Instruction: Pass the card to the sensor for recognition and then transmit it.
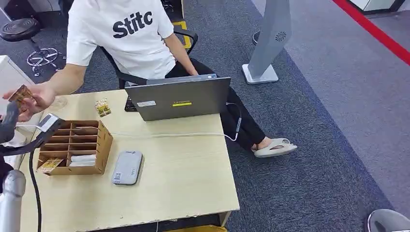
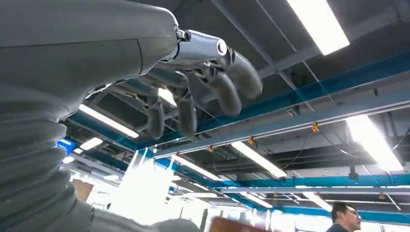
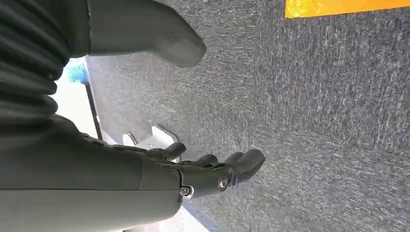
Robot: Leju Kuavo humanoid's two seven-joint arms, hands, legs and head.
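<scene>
A person's hand (image 1: 36,99) holds the brownish card (image 1: 21,93) above the table's far left corner. My left hand (image 1: 8,123) is just below it at the picture's left edge. In the left wrist view that hand (image 2: 198,92) points up at the ceiling, its fingers curved and apart from the thumb, with nothing between them. A brown edge, probably the card (image 2: 234,225), shows past the thumb. A small white-faced scanner (image 1: 48,122) on a black stand sits beside my left hand. My right hand (image 3: 212,169) hangs over the carpet, fingers stretched out and empty.
A cardboard sorting box (image 1: 104,145) with cards in its front compartments stands on the wooden table (image 1: 183,179). A flat grey device (image 1: 127,167) lies next to it. A grey laptop (image 1: 179,99) stands at the far edge, in front of the seated person (image 1: 125,34).
</scene>
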